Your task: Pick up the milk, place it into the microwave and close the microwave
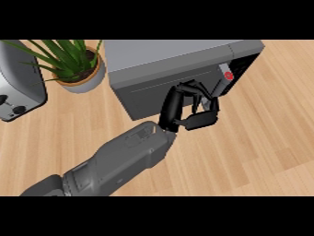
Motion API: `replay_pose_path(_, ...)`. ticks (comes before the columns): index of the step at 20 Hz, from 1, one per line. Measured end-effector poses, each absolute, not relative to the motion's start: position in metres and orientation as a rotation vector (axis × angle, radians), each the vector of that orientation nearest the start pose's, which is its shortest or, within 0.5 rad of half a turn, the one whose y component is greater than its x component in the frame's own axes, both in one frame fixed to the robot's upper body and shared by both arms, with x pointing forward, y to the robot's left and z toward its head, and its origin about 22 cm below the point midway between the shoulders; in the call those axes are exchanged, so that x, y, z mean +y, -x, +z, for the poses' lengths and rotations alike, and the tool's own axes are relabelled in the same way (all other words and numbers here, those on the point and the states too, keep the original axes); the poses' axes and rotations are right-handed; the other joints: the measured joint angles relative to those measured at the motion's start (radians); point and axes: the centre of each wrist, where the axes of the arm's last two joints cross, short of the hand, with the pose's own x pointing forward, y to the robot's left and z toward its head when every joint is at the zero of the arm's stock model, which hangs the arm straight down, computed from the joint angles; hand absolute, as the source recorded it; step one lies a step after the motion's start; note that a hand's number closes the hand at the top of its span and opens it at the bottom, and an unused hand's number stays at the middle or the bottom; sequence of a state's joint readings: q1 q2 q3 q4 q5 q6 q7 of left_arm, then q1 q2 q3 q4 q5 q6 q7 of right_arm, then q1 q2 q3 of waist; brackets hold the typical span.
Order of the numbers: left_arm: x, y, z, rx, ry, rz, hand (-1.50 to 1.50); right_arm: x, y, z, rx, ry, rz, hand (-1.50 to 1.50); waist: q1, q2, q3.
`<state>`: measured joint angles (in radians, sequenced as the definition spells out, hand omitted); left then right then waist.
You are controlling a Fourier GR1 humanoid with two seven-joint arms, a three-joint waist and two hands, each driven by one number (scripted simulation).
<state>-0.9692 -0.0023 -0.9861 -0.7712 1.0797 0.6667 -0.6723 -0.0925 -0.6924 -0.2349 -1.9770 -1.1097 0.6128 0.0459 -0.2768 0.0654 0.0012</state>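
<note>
- Microwave (179,69): it stands on the counter (275,133) at the top centre of the head view. The grey door (163,94) faces the viewer and appears close to shut or nearly so; the exact gap cannot be read from above.
- Milk: not visible anywhere on the counter. Judged from this, it is probably already inside the microwave, hidden by the door and housing.
- Task progress: pickup and placement appear done. The closing step looks to be in hand or just finishing; a fully latched door cannot be confirmed.
- Hand (193,110): one black hand shows on a grey forearm entering from the lower left. Which arm it belongs to cannot be told for certain; it is treated here as the right one.
- Hand state: fingers are bent and curled, holding nothing. The fingertips (190,87) lie against the door near its right edge, beside the control strip with the red button (229,75).
- Other hand: not in view.
- Bystanders: a plant (71,64) and a toaster (6,78) stand left of the microwave.
</note>
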Motion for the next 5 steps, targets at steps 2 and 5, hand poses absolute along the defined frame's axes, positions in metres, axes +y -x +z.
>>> replay_pose_path(2,-0.0092,-0.3301,0.0285,-1.851,0.273,-0.161,-1.50,-0.3477,-0.2246,0.2079,-2.029,-0.841,0.538,-1.50,0.007,-0.002,-0.001)
replay_pose_path(5,-0.0093,-0.3296,0.0278,-1.838,0.295,-0.160,-1.50,-0.3489,-0.2213,0.2089,-2.025,-0.834,0.537,-1.50,0.015,-0.003,-0.002)
